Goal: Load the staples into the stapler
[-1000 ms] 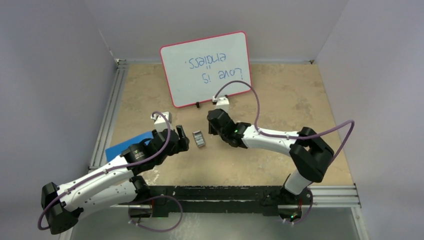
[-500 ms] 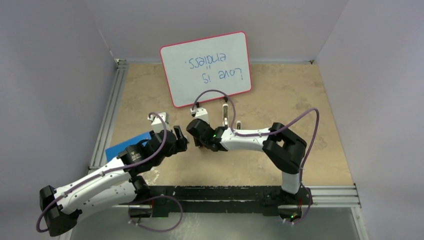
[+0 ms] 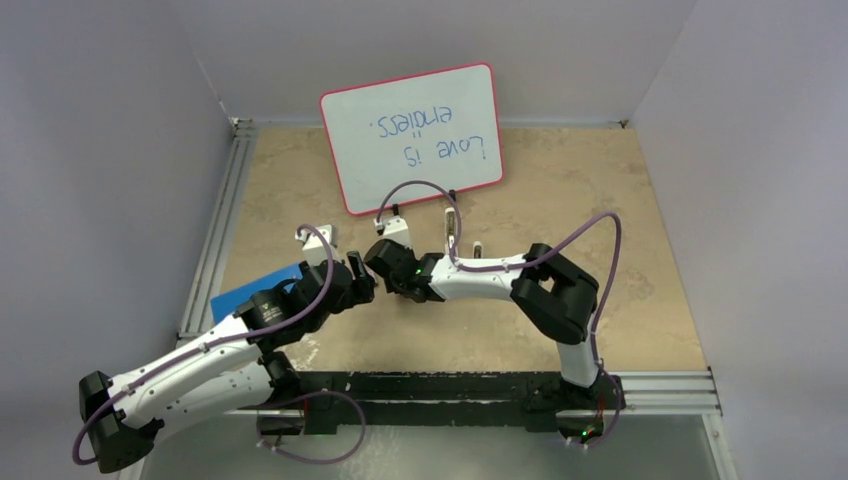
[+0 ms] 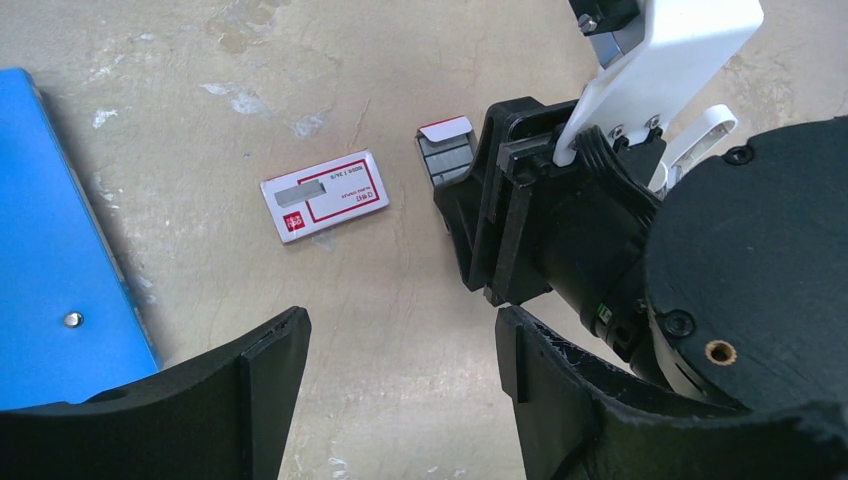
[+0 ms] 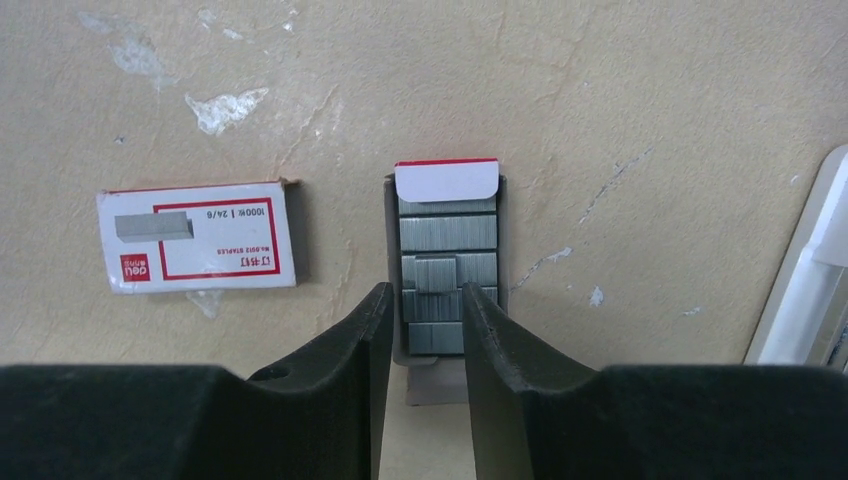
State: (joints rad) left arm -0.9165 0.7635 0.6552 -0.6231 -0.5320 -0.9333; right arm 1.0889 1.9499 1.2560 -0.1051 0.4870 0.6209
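Note:
The staples [image 5: 447,262] lie as grey strips in a grey tray with a white, red-edged tab, next to the red and white box [image 5: 198,238]. My right gripper [image 5: 425,312] is low over the tray's near end, with its fingers a narrow gap apart and straddling the strips; I cannot tell if they touch. The top view hides the tray under that gripper [image 3: 385,262]. The slim white stapler [image 3: 453,231] lies open behind the right arm. My left gripper [image 4: 400,350] is wide open and empty, just left of the right gripper, with the box [image 4: 325,195] and tray [image 4: 445,150] ahead of it.
A whiteboard with a red rim [image 3: 412,135] stands at the back. A blue folder [image 3: 245,290] lies under the left arm. A short stubby white object [image 3: 478,250] lies right of the stapler. The two grippers are very close together.
My right arm swung left from beside the tray to directly over it, uncovering the stapler behind it. The left arm has barely moved.

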